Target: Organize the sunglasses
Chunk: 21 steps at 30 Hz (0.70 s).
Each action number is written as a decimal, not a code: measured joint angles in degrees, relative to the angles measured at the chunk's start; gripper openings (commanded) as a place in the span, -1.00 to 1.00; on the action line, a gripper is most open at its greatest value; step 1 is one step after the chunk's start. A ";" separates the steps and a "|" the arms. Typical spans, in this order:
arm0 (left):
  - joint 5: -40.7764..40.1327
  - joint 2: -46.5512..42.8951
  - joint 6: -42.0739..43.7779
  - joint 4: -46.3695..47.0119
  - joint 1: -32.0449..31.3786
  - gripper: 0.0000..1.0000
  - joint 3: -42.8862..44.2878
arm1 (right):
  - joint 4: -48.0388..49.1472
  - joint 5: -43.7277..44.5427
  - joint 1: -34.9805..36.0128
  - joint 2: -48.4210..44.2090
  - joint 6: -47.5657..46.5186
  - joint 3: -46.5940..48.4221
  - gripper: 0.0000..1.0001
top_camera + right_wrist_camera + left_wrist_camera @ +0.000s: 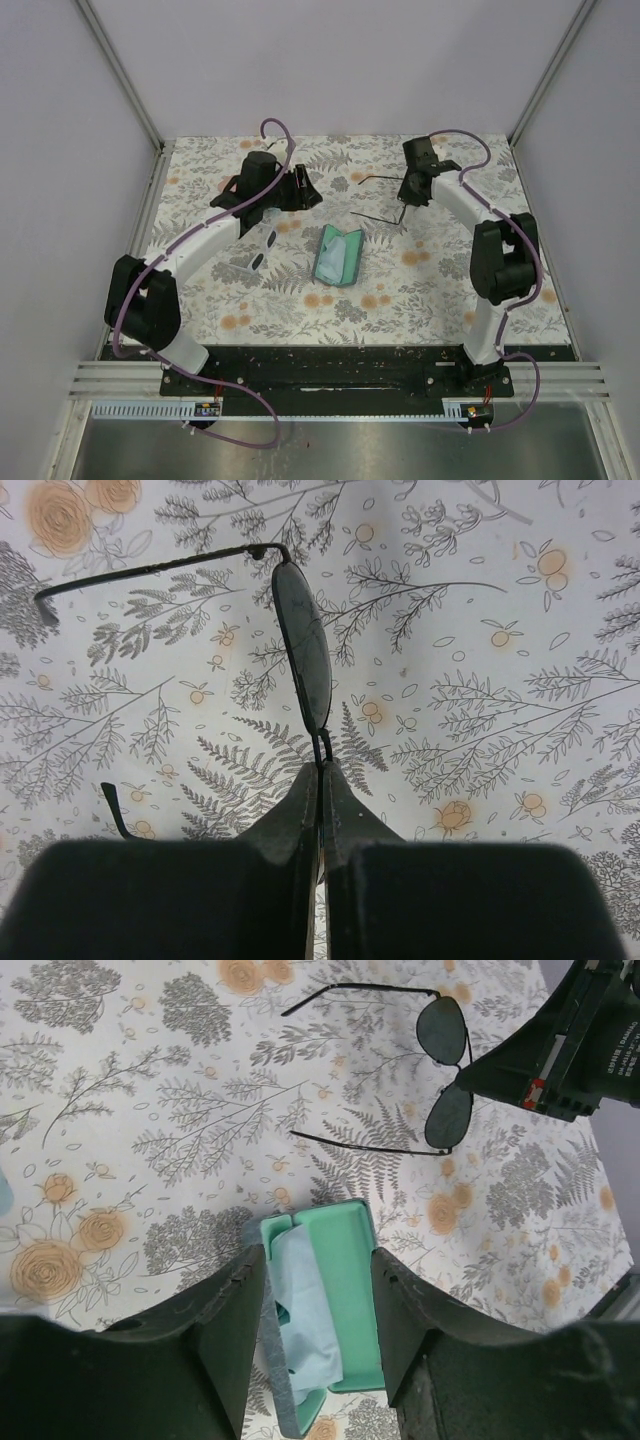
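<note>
R arm: right gripper (322,765) has its fingers pressed together, clamped on the thin black wire-frame sunglasses (300,645) at the bridge. One dark oval lens stands just past the fingertips, centre of right wrist view; temples are unfolded and run off toward the left edge. In top view this pair sits upper right of centre, temples pointing left, over the floral-print table cover (420,290); can't tell if it touches the cover or is lifted. L arm: left gripper (318,1260) has fingers apart, gripping nothing. In left wrist view the open mint-green oblong hard case (350,1290) shows thru the gap at bottom centre, w/ a light blue cloth (305,1310) lying inside. In top view the case is at frame centre, apart from the left gripper, which is upper left of centre. The whitish-frame sunglasses (260,250) w/ dark lenses lie just left of the case, partly under the L forearm. Black pair is apart from the case, to its upper right.
</note>
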 measured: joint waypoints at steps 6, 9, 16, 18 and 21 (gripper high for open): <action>3.72 2.01 -0.09 -0.04 -0.02 -0.01 3.43 | -0.11 0.94 -0.11 -3.61 0.02 0.04 -1.00; 5.27 2.71 -0.24 -0.20 -0.33 -0.05 3.48 | -0.24 0.76 -0.11 -5.79 0.09 -0.42 -1.00; 5.75 3.72 -0.04 -1.46 -5.25 -0.15 4.37 | 0.87 -2.10 -0.20 -17.38 0.96 -8.63 -1.00; 5.77 3.89 -0.35 -1.36 -7.19 -0.17 4.55 | 1.33 -3.41 -0.20 -20.17 1.51 -10.10 -1.00; 5.77 4.35 -1.66 -0.63 -9.62 -0.10 4.55 | 2.08 -5.86 -0.24 -22.56 2.45 -11.34 -1.00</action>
